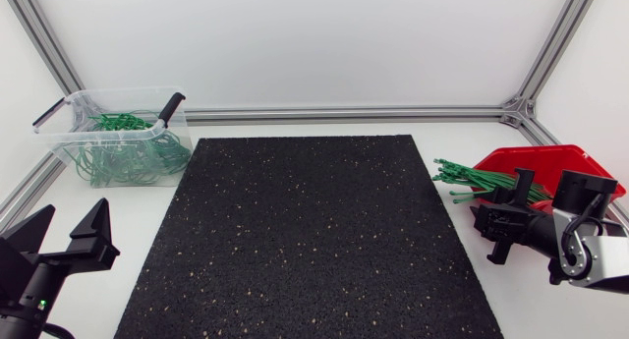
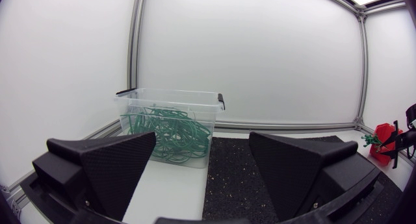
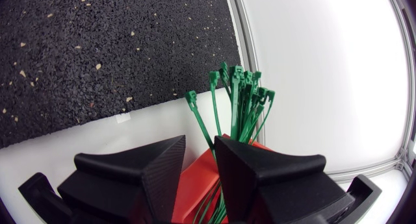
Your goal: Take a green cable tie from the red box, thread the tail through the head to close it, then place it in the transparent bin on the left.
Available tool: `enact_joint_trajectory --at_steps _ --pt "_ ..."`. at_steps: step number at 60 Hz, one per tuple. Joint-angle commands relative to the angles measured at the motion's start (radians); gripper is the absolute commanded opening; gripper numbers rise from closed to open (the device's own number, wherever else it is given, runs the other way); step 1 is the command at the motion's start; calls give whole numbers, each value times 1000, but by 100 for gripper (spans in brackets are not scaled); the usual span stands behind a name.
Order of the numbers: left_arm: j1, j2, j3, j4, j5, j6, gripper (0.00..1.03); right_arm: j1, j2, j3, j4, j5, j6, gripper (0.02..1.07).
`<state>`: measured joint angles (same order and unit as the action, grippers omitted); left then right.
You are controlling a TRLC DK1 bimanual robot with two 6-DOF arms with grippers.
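Head view: black speckled mat (image 1: pixel 305 231) mid-table (image 1: pixel 511 300). Clear bin (image 1: pixel 118 91) with black handles sits just off the mat's back-left corner, holding closed green loops (image 1: pixel 128 152) piled inside. Red box (image 1: pixel 570 162) sits off the mat's right edge, toward the back. A bundle of straight green ties (image 1: pixel 472 177) lies in it, heads sticking out over the box rim toward the mat, not reaching it. Left gripper (image 1: pixel 71 216) is off the mat's front-left corner, above the table, fingers spread wide, nothing between them. Right gripper (image 1: pixel 491 221) is off the mat's right edge, at the box's near end, pointing at the mat, just in front of the ties.

Left wrist view: left gripper (image 2: pixel 201 138) wide open, both wedge fingers (image 2: pixel 110 165) well apart, empty. Bin (image 2: pixel 140 117) stands ahead of it, beside the mat (image 2: pixel 234 165), loops (image 2: pixel 172 136) heaped against the walls. Box (image 2: pixel 383 146) shows small past the mat's far side, tie heads (image 2: pixel 372 139) poking out.

Right wrist view: right gripper (image 3: pixel 200 146) is right over the box (image 3: pixel 192 185), fingers (image 3: pixel 146 172) close together with a narrow gap left. Ties (image 3: pixel 237 100) fan out ahead of the fingertips over the white table (image 3: pixel 97 143), heads stopping short of the mat (image 3: pixel 97 49). Several ties run back into the gap along one finger's inner face. The other finger is clear of them, so no pinch.
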<state>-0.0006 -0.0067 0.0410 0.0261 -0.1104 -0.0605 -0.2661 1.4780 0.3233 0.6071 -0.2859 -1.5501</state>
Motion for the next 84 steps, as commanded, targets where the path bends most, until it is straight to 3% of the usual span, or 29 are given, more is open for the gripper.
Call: enact_joint_trajectory --at_steps 1,7,13,21,26,45,55,67,75,84 --pt "-2 -6 -41 -15 -6 -24 100 -10 11 -1 19 7 -36 39" --pt "-2 -6 -41 -15 -6 -24 100 -10 8 0 23 10 -48 39" --pt "-2 -6 -41 -15 -5 -24 100 -9 4 -1 36 11 -73 26" --pt "-1 -6 -41 -15 -6 -24 100 -9 4 -1 49 28 -93 23" --pt "-1 -6 -41 -17 -5 -24 100 -15 2 -3 51 31 -116 14" --pt "1 -6 -41 -17 -6 -22 100 -24 -8 -10 51 31 -134 8" --pt "1 -6 -41 -15 -5 -22 100 -24 -107 -26 13 27 -130 8" --pt "1 -6 -41 -15 -5 -22 100 -24 -315 37 -293 21 -94 8" --pt "-4 -6 -41 -15 -5 -22 100 -21 -438 201 -668 -48 47 8" --pt "-12 -6 -41 -15 -5 -22 100 -18 -421 428 -1060 -105 162 8"
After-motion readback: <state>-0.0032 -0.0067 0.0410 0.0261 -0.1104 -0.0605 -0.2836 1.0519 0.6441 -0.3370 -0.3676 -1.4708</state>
